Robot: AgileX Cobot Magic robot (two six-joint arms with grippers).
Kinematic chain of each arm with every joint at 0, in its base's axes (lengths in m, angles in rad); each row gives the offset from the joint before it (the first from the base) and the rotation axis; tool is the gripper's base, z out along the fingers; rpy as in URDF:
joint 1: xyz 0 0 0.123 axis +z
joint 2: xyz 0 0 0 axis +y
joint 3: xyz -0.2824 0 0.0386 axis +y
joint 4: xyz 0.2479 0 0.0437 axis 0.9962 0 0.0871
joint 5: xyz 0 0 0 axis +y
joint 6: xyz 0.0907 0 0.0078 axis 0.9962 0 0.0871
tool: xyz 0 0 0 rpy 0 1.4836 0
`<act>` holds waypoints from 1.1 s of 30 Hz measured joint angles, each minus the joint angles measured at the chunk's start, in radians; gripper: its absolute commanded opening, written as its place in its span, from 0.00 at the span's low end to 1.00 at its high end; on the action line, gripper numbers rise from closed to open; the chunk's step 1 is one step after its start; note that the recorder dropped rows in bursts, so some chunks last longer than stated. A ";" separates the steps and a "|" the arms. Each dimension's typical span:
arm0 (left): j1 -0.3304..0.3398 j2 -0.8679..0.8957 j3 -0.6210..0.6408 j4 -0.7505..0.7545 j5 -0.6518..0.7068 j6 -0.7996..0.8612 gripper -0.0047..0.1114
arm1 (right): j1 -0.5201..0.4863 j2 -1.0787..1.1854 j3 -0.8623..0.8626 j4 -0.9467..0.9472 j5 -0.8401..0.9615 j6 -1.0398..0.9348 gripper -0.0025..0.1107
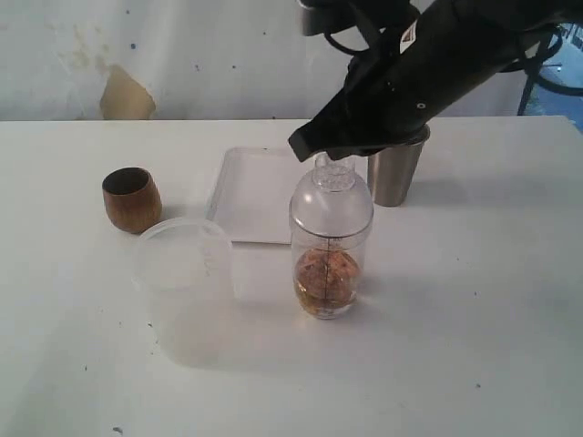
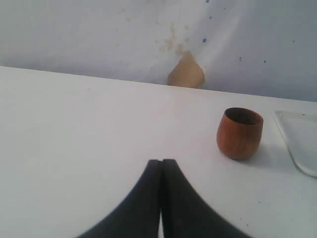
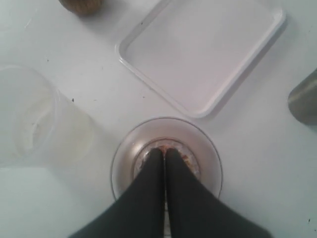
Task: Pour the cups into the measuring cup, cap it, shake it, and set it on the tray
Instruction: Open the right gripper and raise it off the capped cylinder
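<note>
Masking tumbler (image 1: pixel 394 182) rim and measuring cup (image 1: pixel 331 228) top, right jaws pressed together; left jaws likewise.

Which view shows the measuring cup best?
The exterior view: the measuring cup stands in side profile, domed cap on, brown contents at the bottom. The right wrist view looks straight down on its cap, partly behind the shut right end effector. The left wrist view misses it.

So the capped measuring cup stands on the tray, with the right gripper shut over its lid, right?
No. The measuring cup stands on the table beside the tray, not on it, as the exterior view shows. It is capped, with the right gripper shut over its lid.
</note>
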 measured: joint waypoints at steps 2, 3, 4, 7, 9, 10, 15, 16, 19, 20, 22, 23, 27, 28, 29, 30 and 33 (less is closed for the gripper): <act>0.000 0.000 0.000 0.000 0.000 0.000 0.04 | 0.000 -0.009 0.000 0.000 -0.016 0.000 0.02; 0.000 0.000 0.000 0.000 0.000 0.000 0.04 | 0.000 -0.009 0.000 0.000 -0.016 0.000 0.02; 0.000 0.000 0.000 0.000 0.000 0.000 0.04 | 0.000 -0.009 0.004 0.000 -0.016 0.000 0.02; 0.000 0.000 0.000 0.000 0.000 0.000 0.04 | 0.000 -0.003 0.032 0.002 -0.013 0.000 0.02; 0.000 0.000 0.000 0.000 0.000 0.000 0.04 | 0.000 0.004 0.046 0.002 -0.012 0.000 0.02; 0.000 0.000 0.000 0.000 0.000 0.000 0.04 | 0.000 0.006 0.048 0.002 -0.009 0.000 0.02; 0.000 0.000 0.000 0.000 0.000 0.000 0.04 | 0.000 0.004 0.050 0.002 -0.020 0.000 0.02; 0.000 0.000 0.000 0.000 0.000 0.000 0.04 | 0.000 0.004 0.051 0.002 -0.026 0.000 0.02; 0.000 0.000 0.000 0.000 0.000 0.000 0.04 | 0.000 -0.004 0.053 0.002 -0.048 0.000 0.02; 0.000 0.000 0.000 0.000 0.000 0.000 0.04 | 0.000 -0.008 0.053 0.002 -0.054 0.000 0.02; 0.000 0.000 0.000 0.000 0.000 0.000 0.04 | 0.000 -0.019 0.053 0.002 -0.072 0.000 0.02; 0.000 0.000 0.000 0.000 0.000 0.000 0.04 | 0.000 -0.025 0.053 0.002 -0.076 -0.002 0.02; 0.000 0.000 0.000 0.000 0.000 0.000 0.04 | 0.000 -0.058 0.053 0.002 -0.083 -0.006 0.02; 0.000 0.000 0.000 0.000 0.000 0.000 0.04 | 0.000 -0.063 0.055 0.002 -0.085 -0.008 0.02; 0.000 0.000 0.000 0.000 0.000 0.000 0.04 | 0.000 -0.068 0.058 0.002 -0.085 -0.008 0.02; 0.000 0.000 0.000 0.000 0.000 0.000 0.04 | 0.000 -0.070 0.064 0.004 -0.087 -0.008 0.02; 0.000 0.000 0.000 0.000 0.000 0.000 0.04 | 0.000 -0.061 0.100 0.008 -0.090 -0.010 0.02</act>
